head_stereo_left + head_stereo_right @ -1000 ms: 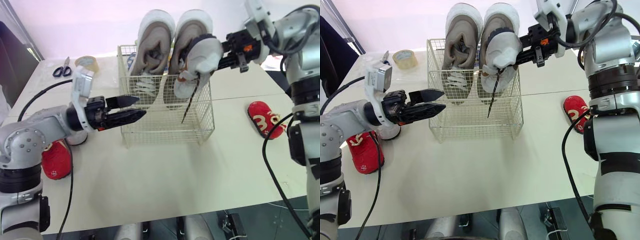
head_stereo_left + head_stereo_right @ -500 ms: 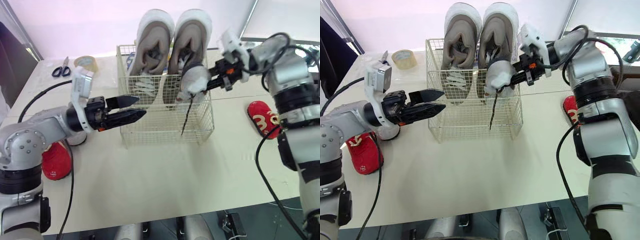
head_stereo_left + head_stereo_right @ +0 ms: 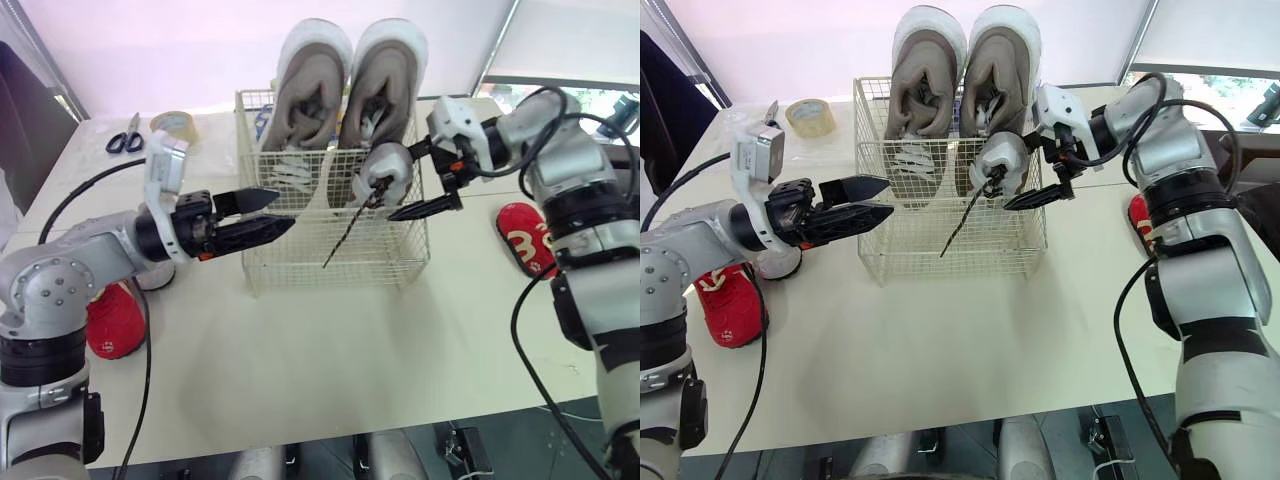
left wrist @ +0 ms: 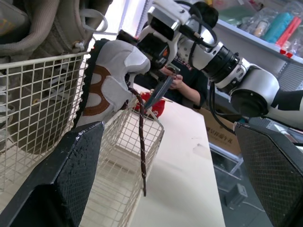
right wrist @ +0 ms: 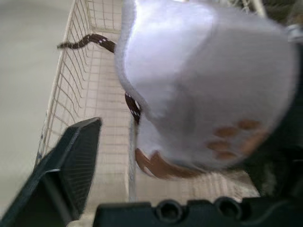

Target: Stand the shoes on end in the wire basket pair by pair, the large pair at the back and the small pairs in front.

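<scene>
The wire basket (image 3: 262, 262) stands mid-table with two large grey shoes (image 3: 312, 95) on end along its back. A small white shoe with brown trim (image 3: 383, 168) sits at the basket's right front, heel up at rim height. Its brown lace (image 3: 345, 232) hangs out over the front wire. My right gripper (image 3: 397, 182) is open around that shoe, and one finger (image 5: 71, 161) stands clear of it. My left gripper (image 3: 285, 208) is open and empty just off the basket's left side. One red shoe (image 3: 525, 238) lies on the right, another (image 3: 108, 322) under my left arm.
Scissors (image 3: 125, 135) and a tape roll (image 3: 172, 123) lie at the table's back left. Something white (image 3: 153, 277) sits beneath my left arm beside the red shoe. A person (image 4: 185, 81) is beyond the right side of the table.
My right gripper brought the small white shoe down from above the basket to its right front and spread its fingers. The left arm has stayed where it was.
</scene>
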`<state>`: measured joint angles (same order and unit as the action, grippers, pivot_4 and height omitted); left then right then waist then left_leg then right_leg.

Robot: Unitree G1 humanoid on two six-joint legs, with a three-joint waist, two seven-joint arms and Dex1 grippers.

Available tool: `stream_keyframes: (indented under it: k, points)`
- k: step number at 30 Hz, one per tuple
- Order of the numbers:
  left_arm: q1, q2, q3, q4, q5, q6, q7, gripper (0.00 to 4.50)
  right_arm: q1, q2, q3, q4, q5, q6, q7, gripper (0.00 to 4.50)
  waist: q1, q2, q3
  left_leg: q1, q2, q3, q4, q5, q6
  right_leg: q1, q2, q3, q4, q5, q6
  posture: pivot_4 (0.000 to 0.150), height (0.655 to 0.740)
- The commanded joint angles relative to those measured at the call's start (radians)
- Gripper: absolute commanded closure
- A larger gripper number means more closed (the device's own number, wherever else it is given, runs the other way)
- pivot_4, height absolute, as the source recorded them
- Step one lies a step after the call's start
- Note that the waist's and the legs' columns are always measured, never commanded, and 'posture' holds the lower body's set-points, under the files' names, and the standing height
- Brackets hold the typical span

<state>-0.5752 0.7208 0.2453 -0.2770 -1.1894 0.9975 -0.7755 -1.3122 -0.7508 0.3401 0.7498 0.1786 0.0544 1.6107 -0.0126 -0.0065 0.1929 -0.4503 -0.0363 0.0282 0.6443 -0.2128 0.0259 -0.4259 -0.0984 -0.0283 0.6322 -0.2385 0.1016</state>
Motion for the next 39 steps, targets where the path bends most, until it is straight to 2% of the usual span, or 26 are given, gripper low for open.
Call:
stream_keyframes:
  k: [1, 6, 11, 15, 19, 22, 29, 33, 39]
  points:
    - [-0.015, 0.009, 0.016, -0.02, -0.005, -0.012, -0.002, 0.0, -0.061, -0.077, -0.09, -0.1, -0.021, -0.019, -0.018, 0.02, 0.001, 0.0, 0.0, 0.0, 0.0, 0.0, 0.0, 0.0, 0.0, 0.0, 0.0, 0.0, 0.0, 0.0, 0.0, 0.15, 0.74]
    - [-0.014, 0.05, 0.038, 0.018, 0.039, -0.03, -0.011, 0.0, -0.053, -0.153, -0.201, -0.249, 0.032, 0.098, -0.049, 0.02, 0.0, 0.0, 0.0, 0.0, 0.0, 0.0, 0.0, -0.001, 0.002, 0.0, 0.0, 0.0, 0.0, 0.0, 0.0, 0.15, 0.74]
    - [-0.055, 0.116, 0.059, 0.129, 0.126, -0.073, -0.032, 0.0, 0.07, -0.191, -0.343, -0.545, 0.206, 0.366, -0.092, 0.02, 0.0, 0.0, 0.0, 0.0, 0.001, 0.0, 0.0, -0.003, 0.004, 0.0, 0.0, 0.0, 0.0, 0.0, -0.001, 0.15, 0.74]
    - [-0.155, 0.171, 0.032, 0.327, 0.307, -0.14, 0.031, 0.0, 0.258, -0.16, -0.44, -0.914, 0.381, 0.578, -0.24, 0.02, 0.002, 0.0, 0.0, 0.0, 0.001, -0.001, 0.0, -0.003, 0.004, 0.0, -0.001, 0.0, 0.0, 0.0, -0.001, 0.15, 0.74]
    - [-0.301, 0.188, -0.018, 0.582, 0.465, -0.147, 0.113, 0.0, 0.402, -0.149, -0.443, -1.137, 0.427, 0.628, -0.343, 0.02, 0.003, 0.0, 0.0, 0.0, 0.001, 0.0, 0.0, -0.003, 0.004, 0.0, -0.002, 0.0, 0.0, 0.0, 0.0, 0.15, 0.74]
    - [-0.41, 0.179, -0.052, 0.798, 0.577, -0.149, 0.173, 0.0, 0.463, -0.148, -0.433, -1.194, 0.423, 0.625, -0.391, 0.02, 0.007, -0.001, -0.001, 0.0, 0.0, 0.0, 0.001, -0.003, 0.006, 0.001, -0.002, 0.0, 0.0, 0.0, 0.0, 0.15, 0.74]
    - [-0.533, 0.165, -0.156, 1.161, 0.811, -0.262, 0.151, 0.0, 0.475, -0.152, -0.429, -1.23, 0.459, 0.638, -0.446, 0.02, 0.005, -0.002, -0.001, -0.002, 0.0, 0.001, 0.002, -0.002, 0.009, 0.0, -0.001, -0.001, 0.0, 0.002, 0.003, 0.15, 0.74]
    - [-0.553, 0.16, -0.199, 1.275, 0.899, -0.316, 0.092, 0.0, 0.475, -0.163, -0.432, -1.233, 0.469, 0.64, -0.462, 0.02, 0.005, -0.003, -0.001, -0.002, 0.0, 0.001, 0.002, -0.002, 0.009, -0.001, -0.001, -0.001, 0.0, 0.002, 0.003, 0.15, 0.74]
    - [-0.525, 0.15, -0.19, 1.338, 0.962, -0.34, 0.06, 0.0, 0.48, -0.188, -0.437, -1.245, 0.484, 0.654, -0.487, 0.02, 0.004, -0.003, -0.001, -0.005, 0.0, 0.0, 0.003, -0.004, 0.007, -0.003, -0.003, 0.0, 0.0, 0.002, 0.003, 0.15, 0.74]
